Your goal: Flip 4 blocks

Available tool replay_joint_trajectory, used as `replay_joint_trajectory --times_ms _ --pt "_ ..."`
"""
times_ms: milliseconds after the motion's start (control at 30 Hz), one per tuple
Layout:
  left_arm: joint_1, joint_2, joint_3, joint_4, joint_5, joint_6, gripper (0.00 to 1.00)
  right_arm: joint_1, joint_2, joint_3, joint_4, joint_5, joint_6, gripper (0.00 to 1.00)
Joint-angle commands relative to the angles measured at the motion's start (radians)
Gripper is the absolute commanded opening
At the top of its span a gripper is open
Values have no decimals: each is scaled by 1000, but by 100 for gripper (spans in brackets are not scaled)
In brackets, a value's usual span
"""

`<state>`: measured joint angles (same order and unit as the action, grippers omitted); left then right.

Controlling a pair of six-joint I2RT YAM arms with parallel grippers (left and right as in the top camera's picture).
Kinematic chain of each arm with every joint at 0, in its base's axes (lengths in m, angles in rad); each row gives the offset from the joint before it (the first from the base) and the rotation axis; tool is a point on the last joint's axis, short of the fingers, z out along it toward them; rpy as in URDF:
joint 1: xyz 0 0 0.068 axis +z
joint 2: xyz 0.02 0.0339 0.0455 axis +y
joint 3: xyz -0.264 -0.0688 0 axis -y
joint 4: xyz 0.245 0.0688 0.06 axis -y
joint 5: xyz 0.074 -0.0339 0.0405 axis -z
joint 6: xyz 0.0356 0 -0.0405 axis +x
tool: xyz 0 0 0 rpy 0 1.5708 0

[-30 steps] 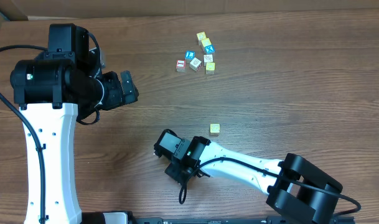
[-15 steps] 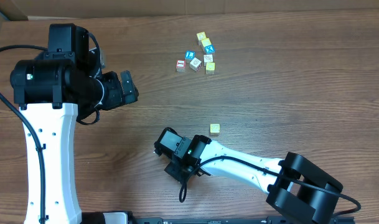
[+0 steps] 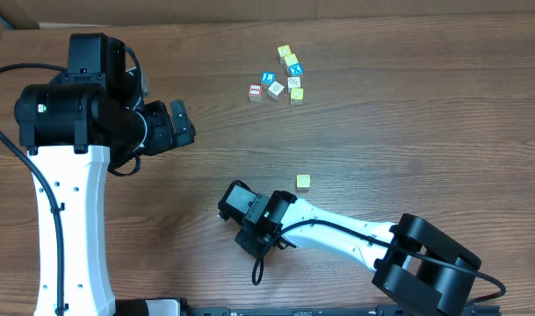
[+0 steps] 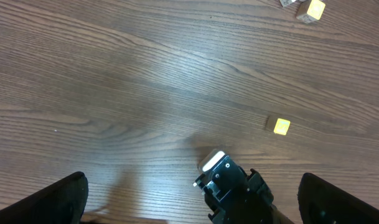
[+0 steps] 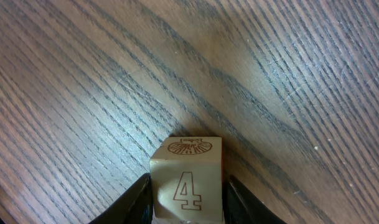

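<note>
Surface: you are looking down at a brown wood-grain table (image 3: 408,132), and its grain fills most of every view.
Left arm: you see it standing along the left side in the overhead view, with the left gripper (image 3: 183,123) pointing right, well apart from every cube.
Left gripper state: its fingers (image 4: 65,199) sit at the two bottom corners of the left wrist view, spread wide.
Right arm: it reaches in from the lower right toward the middle of the table.
Right gripper state: in your right wrist view the right gripper (image 5: 188,190) has its dark fingers (image 5: 142,202) against both sides of a cream block (image 5: 188,171), pinching it.
Cream block: a brown 4 faces the camera and a round brown emblem marks the face above it. You cannot tell whether it touches the wood.
Other blocks: a blue block (image 3: 268,78) and a reddish block (image 3: 255,91) lie just beside each other in a small cluster near the far edge, well apart from both grippers.
Cluster neighbours: a blue cube marked X (image 3: 292,68) sits in the same cluster among pale and yellow cubes.
Lone cube: a yellow cube (image 3: 303,182) lies alone on the wood, near the right gripper but not touching it.
</note>
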<state>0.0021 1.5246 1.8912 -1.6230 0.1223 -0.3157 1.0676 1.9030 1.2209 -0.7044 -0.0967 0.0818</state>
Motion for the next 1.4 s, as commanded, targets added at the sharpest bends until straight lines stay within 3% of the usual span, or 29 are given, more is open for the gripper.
replay_joint_trajectory --times_ms 0,533,700,867,1367 --pt "4 0 0 5 -6 -14 100 -3 9 -6 4 -2 4 36" --pt "4 0 0 5 -7 -14 100 -45 8 99 46 313 257 36" --pt "4 0 0 5 -7 -14 100 -131 2 106 23 280 369 31" --pt "4 0 0 5 -6 -14 100 -224 -46 150 -22 145 368 29" --pt "4 0 0 5 -7 -14 100 -531 -99 164 -215 71 420 29"
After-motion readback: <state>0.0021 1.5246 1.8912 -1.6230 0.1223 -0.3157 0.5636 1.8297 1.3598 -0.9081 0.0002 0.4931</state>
